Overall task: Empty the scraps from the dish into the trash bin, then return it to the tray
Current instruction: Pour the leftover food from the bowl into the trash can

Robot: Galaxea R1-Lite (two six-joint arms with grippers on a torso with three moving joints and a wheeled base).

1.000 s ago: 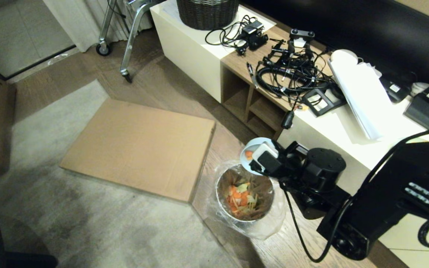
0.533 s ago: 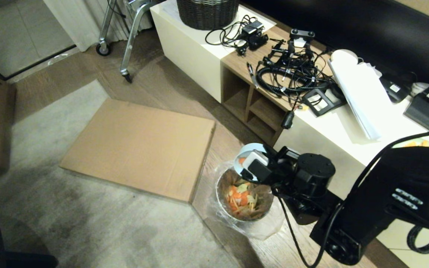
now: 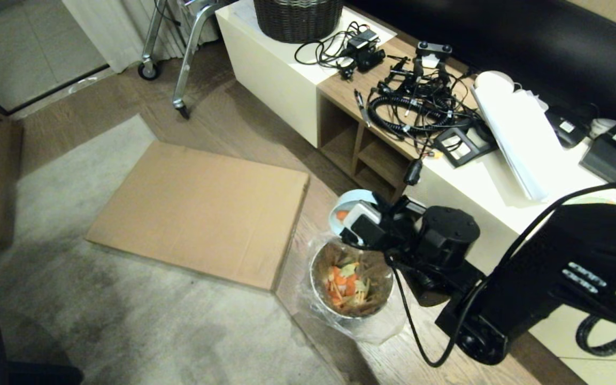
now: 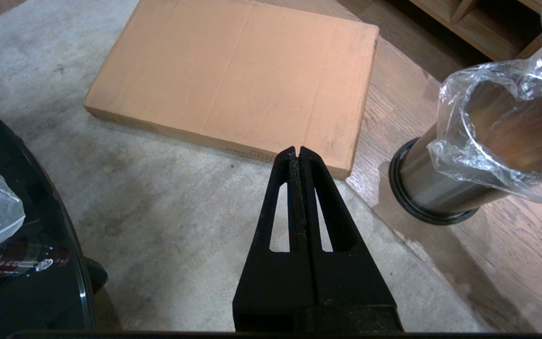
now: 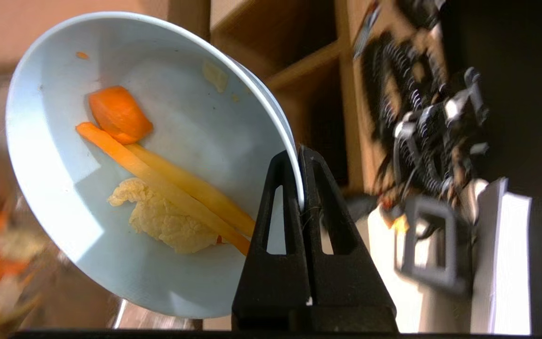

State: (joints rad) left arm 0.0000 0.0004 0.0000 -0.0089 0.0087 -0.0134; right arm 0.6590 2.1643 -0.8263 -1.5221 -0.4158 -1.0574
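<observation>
My right gripper (image 3: 359,227) (image 5: 298,153) is shut on the rim of the dish (image 3: 343,206) (image 5: 195,136), a pale bluish-white bowl. The dish is tipped steeply just above the far rim of the trash bin (image 3: 313,272) (image 4: 435,183), a steel bin with a clear liner. Scraps cling inside the dish: a carrot slice (image 5: 119,113), orange-yellow strips (image 5: 172,188) and a pale lump (image 5: 163,221). More scraps (image 3: 348,286) lie in the bin. My left gripper (image 4: 298,150) hangs shut and holds nothing, over the carpet to the left of the bin. The tray is hidden.
A flat cardboard sheet (image 3: 201,214) lies on the carpet left of the bin. A white and wood cabinet (image 3: 463,187) with tangled cables (image 3: 415,101) stands right behind the bin. A dark woven basket (image 3: 297,18) sits on it. A glass table edge (image 4: 71,263) is near my left gripper.
My right arm has carried the tipped dish a little to the left and farther back along the bin's far rim. The scraps in the dish have stayed put. The left arm is still.
</observation>
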